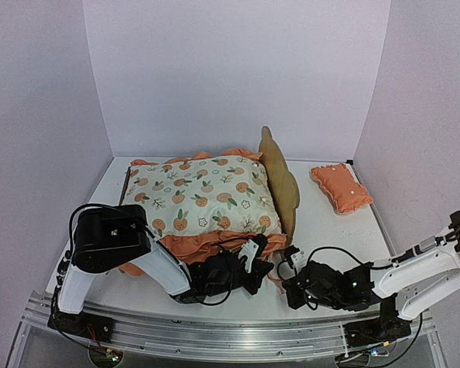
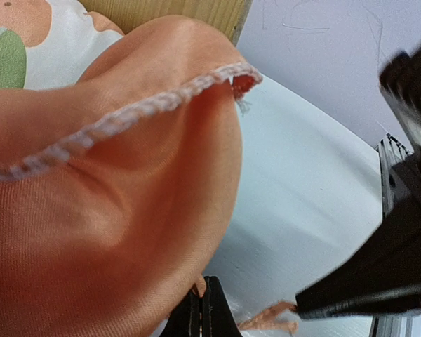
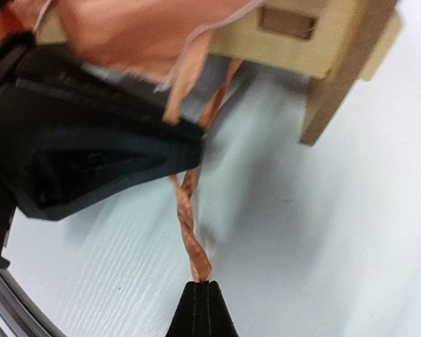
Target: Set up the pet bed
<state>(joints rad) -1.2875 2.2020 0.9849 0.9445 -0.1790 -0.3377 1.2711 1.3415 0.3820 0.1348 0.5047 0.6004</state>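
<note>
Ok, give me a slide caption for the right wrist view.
Right pincer shut on the twisted orange tie string, near the pet bed frame's plywood corner.

mattress pad [image 1: 203,195] on pet bed [image 1: 280,184] | pillow [image 1: 341,186] apart, right

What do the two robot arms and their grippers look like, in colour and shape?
The left arm and the right arm have white links, black boxy joints and thin black cables looping alongside. The left gripper and the right gripper are black and taper to narrow tips. I see no readable markings.
</note>
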